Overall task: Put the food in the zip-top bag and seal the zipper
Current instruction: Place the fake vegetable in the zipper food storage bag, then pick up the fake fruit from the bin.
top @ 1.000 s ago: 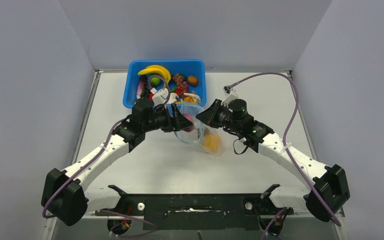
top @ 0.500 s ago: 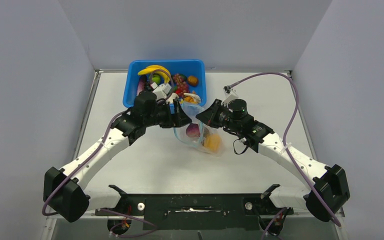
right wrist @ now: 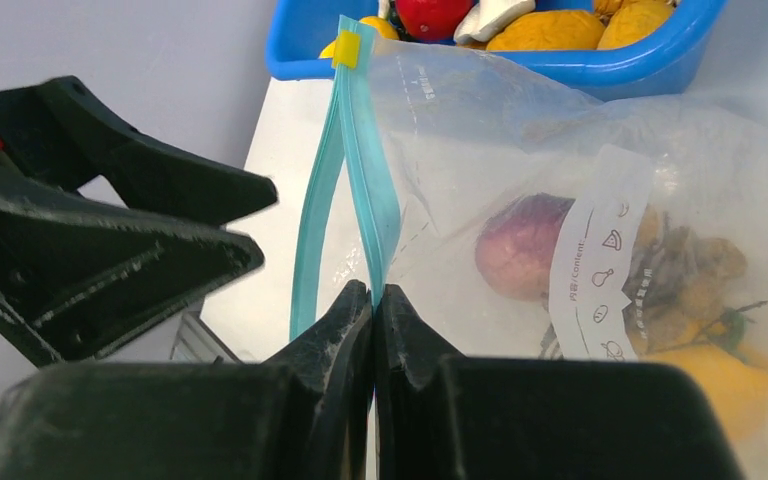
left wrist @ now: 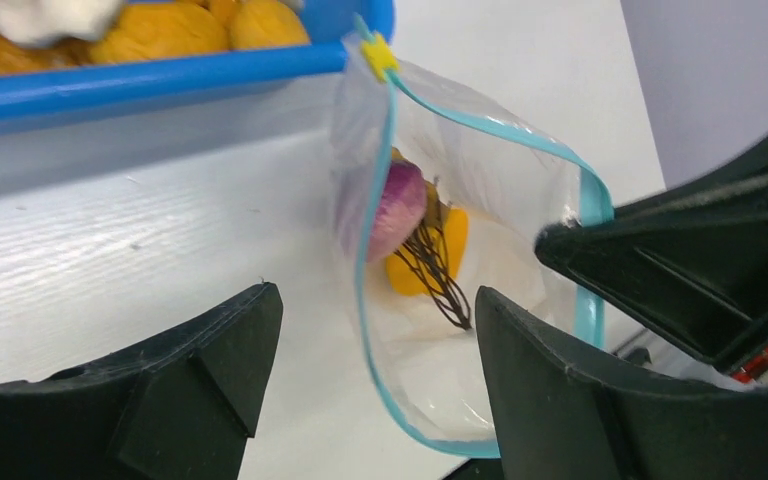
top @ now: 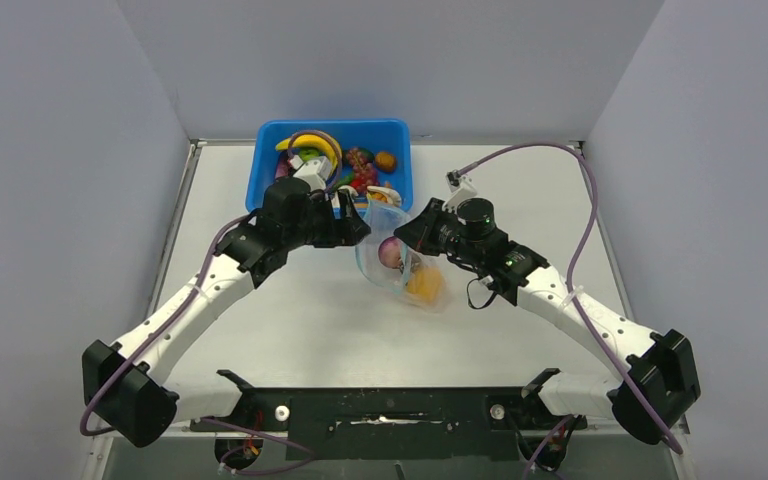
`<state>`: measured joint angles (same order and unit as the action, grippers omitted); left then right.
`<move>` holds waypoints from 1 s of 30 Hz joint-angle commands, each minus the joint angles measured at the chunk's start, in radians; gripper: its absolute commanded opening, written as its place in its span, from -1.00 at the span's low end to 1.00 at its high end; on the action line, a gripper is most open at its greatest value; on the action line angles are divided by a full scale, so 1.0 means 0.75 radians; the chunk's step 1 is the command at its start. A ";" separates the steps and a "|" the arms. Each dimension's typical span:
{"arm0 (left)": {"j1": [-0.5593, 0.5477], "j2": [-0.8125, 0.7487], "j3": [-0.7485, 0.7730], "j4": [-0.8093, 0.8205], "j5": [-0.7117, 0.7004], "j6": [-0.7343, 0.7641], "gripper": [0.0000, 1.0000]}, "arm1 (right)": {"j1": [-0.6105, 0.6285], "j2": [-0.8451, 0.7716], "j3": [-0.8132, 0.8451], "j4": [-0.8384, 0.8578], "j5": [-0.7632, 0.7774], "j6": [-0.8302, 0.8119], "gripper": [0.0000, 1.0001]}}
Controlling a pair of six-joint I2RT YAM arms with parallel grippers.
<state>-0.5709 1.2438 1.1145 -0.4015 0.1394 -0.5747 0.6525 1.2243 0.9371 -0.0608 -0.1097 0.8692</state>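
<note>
Right gripper [right wrist: 373, 300] is clamped on the zipper [right wrist: 365, 180] of the limp, slippery zip-top bag [right wrist: 480, 150]; left gripper [left wrist: 375, 300] gapes wide, empty. Likely best 2nd hold: the free, stiffer zipper lip.

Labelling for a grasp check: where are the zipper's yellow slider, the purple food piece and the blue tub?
yellow slider [right wrist: 347, 47]: right wrist view, its front face.
purple food piece [right wrist: 520, 245]: right wrist view, its rounded middle.
blue tub [top: 263, 165]: top external view, its left wall.

Top cam overhead from behind; wrist cams close-up, sharing zip-top bag [left wrist: 500, 250].
</note>
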 commanded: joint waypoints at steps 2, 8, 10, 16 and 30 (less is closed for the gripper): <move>0.023 -0.044 0.052 0.058 -0.382 0.057 0.39 | -0.016 -0.092 0.006 0.026 0.081 -0.113 -1.00; 0.154 0.099 0.083 0.124 -0.397 0.114 0.04 | -0.022 -0.129 -0.018 0.021 0.091 -0.164 -1.00; 0.188 0.163 0.117 0.160 -0.385 0.139 -0.05 | -0.026 -0.142 -0.031 0.023 0.107 -0.164 -1.00; 0.244 0.385 0.274 0.291 -0.492 0.211 -0.13 | -0.044 -0.167 -0.041 0.026 0.101 -0.199 -1.00; 0.349 0.892 0.624 0.609 -0.716 0.059 0.14 | -0.069 -0.194 -0.053 0.016 0.113 -0.215 -1.00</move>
<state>-0.3260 1.8709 1.5101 -0.0975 -0.3157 -0.4629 0.6106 1.1095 0.8989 -0.1055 -0.0437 0.7170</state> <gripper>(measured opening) 0.544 0.031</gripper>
